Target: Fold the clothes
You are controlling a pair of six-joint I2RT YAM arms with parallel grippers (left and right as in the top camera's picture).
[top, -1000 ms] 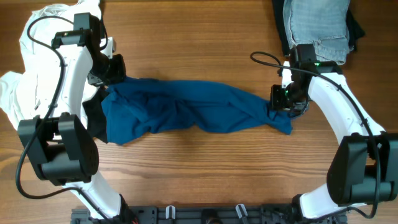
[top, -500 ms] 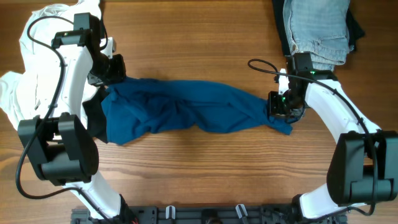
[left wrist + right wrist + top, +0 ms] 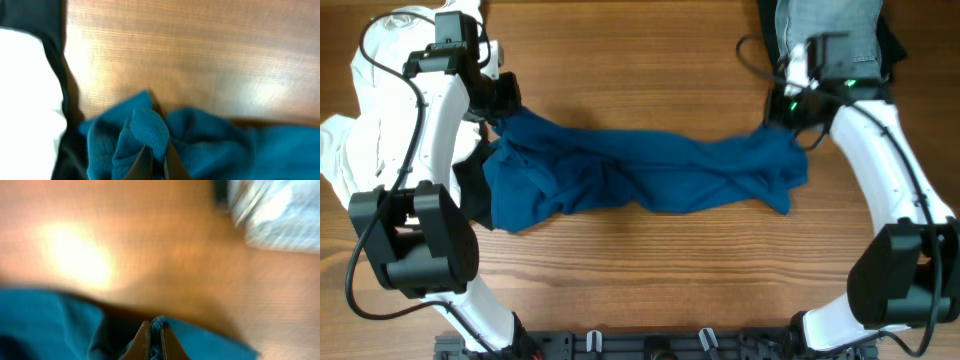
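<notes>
Right end effector pinching blue shirt, wrist view blurred, shirt cropped below

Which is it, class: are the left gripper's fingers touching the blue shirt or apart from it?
Touching. The left wrist view shows the fingers of the left gripper pinching a bunched fold of the blue shirt.

Robot-manipulation test bench, lab-type setting. Evidence: wood-grain table as work surface; two white-and-black jointed arms, left arm and right arm, rising from a black mounting rail at the near edge; garments laid out: dark-blue shirt at centre, white garments at one end, pale denim at the far corner.
</notes>
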